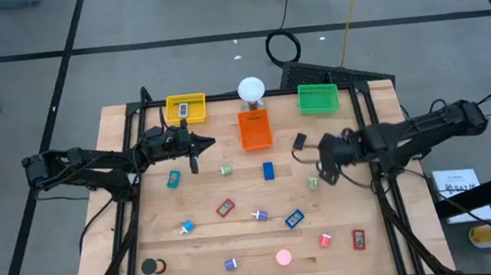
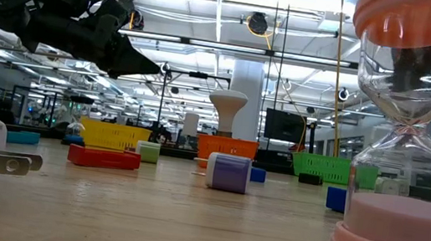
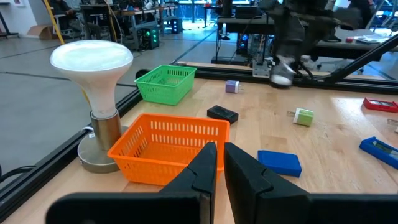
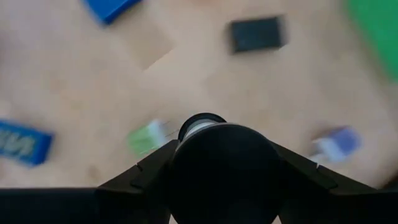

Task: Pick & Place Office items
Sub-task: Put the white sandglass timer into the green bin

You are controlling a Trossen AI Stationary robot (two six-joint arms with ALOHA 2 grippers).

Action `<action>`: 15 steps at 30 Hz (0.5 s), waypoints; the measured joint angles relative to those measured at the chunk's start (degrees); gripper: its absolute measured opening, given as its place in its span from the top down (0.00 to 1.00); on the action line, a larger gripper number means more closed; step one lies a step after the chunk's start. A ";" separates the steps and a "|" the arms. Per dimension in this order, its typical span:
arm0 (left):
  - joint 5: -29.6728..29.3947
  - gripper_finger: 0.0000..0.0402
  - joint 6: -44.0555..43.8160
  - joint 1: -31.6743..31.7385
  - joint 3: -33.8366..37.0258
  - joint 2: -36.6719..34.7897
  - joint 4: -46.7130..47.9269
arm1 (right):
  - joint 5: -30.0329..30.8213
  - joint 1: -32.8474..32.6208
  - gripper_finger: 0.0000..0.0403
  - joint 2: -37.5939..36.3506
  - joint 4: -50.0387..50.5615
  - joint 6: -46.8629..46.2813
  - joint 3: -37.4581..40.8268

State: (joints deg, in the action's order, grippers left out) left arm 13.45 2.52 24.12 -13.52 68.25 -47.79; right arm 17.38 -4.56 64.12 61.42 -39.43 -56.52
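My right gripper [image 1: 325, 163] hangs over the table's right half, shut on a black-ended sand timer [image 4: 224, 168] that fills the right wrist view. My left gripper [image 3: 221, 163] is shut on nothing. It hovers about level just left of the orange tray [image 1: 256, 129] and shows high up in the low view [image 2: 151, 67]. Loose office items lie flat on the wood: a blue block [image 1: 269, 170], a black block [image 1: 299, 141], red blocks [image 1: 225, 208], a black round piece and a pink round piece [image 1: 283, 257]. My right gripper pinches the sand timer between its two fingers, one on each side. The fingers slant steeply down from above. The timer is lifted clear of the table, with a lighter ring [image 4: 199, 126] at its far end.
The yellow tray [image 1: 186, 108], the orange tray and the green tray [image 1: 318, 100] stand along the far edge, with a white globe lamp [image 1: 251, 90] behind the orange one. Small pieces dot the middle and near part of the table. A cable coil [image 1: 283, 47] lies on the floor beyond.
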 joint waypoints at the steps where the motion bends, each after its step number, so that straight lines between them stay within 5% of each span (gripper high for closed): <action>1: -0.02 0.92 0.00 0.00 0.00 0.00 0.00 | 0.40 2.64 0.49 0.00 0.17 1.86 -0.65; 15: 0.00 0.92 -0.29 0.00 0.00 0.00 0.00 | -5.94 45.37 0.50 2.84 -11.96 28.84 -2.52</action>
State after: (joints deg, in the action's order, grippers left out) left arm 13.45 2.24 24.12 -13.52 68.25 -47.79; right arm 11.44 40.82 66.96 49.45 -10.59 -59.05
